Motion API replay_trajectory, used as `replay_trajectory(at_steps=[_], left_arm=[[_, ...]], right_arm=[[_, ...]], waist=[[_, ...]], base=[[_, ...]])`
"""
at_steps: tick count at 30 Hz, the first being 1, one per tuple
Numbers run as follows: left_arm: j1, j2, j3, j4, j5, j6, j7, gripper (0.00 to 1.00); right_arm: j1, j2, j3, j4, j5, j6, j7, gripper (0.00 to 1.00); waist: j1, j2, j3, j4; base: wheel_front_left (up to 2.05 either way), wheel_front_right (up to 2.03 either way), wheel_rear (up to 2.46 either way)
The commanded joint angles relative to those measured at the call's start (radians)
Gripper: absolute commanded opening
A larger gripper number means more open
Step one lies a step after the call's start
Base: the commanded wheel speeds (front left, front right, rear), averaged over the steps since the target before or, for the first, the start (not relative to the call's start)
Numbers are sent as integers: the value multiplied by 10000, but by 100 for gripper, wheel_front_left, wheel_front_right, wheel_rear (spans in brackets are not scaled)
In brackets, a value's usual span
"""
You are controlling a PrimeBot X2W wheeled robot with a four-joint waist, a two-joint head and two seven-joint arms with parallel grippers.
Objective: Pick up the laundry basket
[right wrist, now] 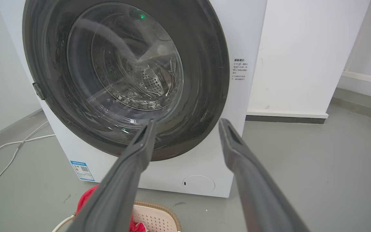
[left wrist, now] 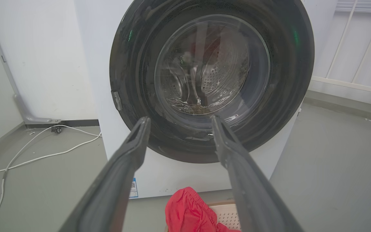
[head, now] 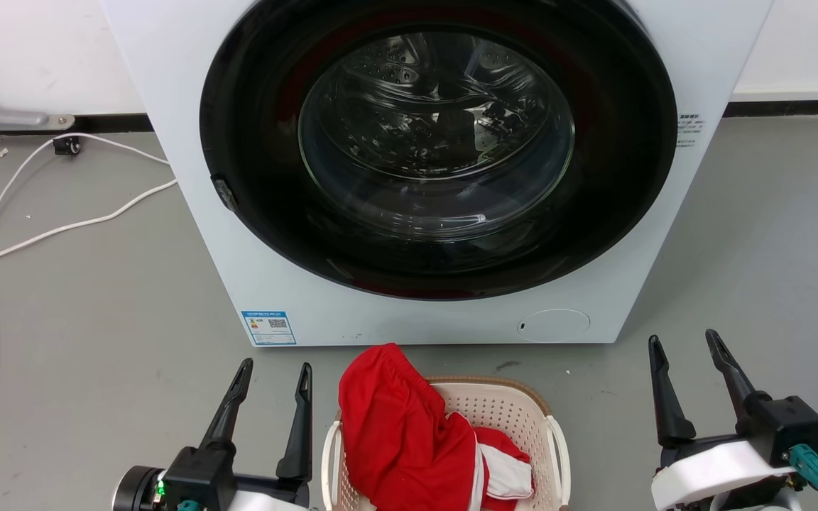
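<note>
The laundry basket (head: pixel 515 415) sits on the grey floor just in front of the washer, cream with perforated walls, a brown braided rim and white loop handles; red and white clothes are heaped in it. Its rim also peeks into the left wrist view as the laundry basket (left wrist: pixel 225 212) and into the right wrist view as the laundry basket (right wrist: pixel 155 217). My left gripper (head: pixel 274 375) stands open to the basket's left, fingers empty. My right gripper (head: pixel 684 344) stands open well to the basket's right, also empty. Neither touches the basket.
A white front-loading washer (head: pixel 309 305) with a shut dark round door rises right behind the basket. White cables (head: pixel 61 227) trail over the floor at the left. Bare grey floor lies on both sides of the basket.
</note>
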Motion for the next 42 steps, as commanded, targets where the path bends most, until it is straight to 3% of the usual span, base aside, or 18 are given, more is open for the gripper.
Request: replay_trajectory(at_steps=[1, 24, 33, 42], left_arm=[[76, -12, -14, 18, -58, 47, -28, 100], [-119, -12, 58, 166, -363, 108, -28, 100], [-961, -11, 353, 1322, -393, -42, -28, 100], [-2683, 98, 792, 3164, -240, -537, -28, 100]], right_arm=[[10, -33, 14, 20, 29, -3, -52, 100], [-155, -32, -87, -89, 111, -3, -37, 100], [-928, -32, -39, 300, -28, -3, 472, 100], [-2216, -27, -154, 1355, -99, -3, 1475, 100]], waist=[[0, 0, -9, 2], [0, 0, 524, -31], [0, 0, 2062, -112], [0, 0, 4072, -106]], base=[[0, 0, 0], [0, 0, 0], [0, 0, 0], [0, 0, 0]])
